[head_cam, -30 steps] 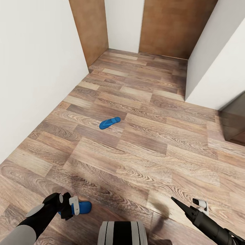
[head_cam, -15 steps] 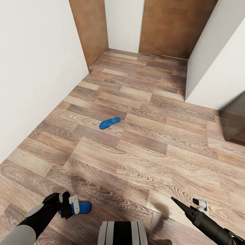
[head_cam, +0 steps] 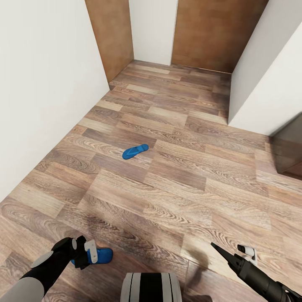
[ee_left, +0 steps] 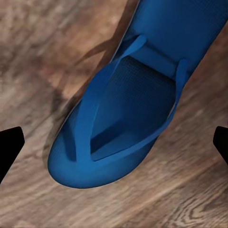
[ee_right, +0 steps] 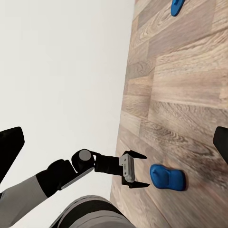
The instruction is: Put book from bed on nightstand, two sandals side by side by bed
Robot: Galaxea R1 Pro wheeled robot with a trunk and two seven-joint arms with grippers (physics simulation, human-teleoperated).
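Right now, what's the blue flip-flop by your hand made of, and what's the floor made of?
The near sandal looks like soft foam or rubber: matte blue, with a finely dotted footbed and thin moulded straps. I can't tell which. The floor looks like wood planks or wood-look laminate: brown-grey boards with swirling grain and straight seams, with almost no shine. The left gripper is open over the sandal.
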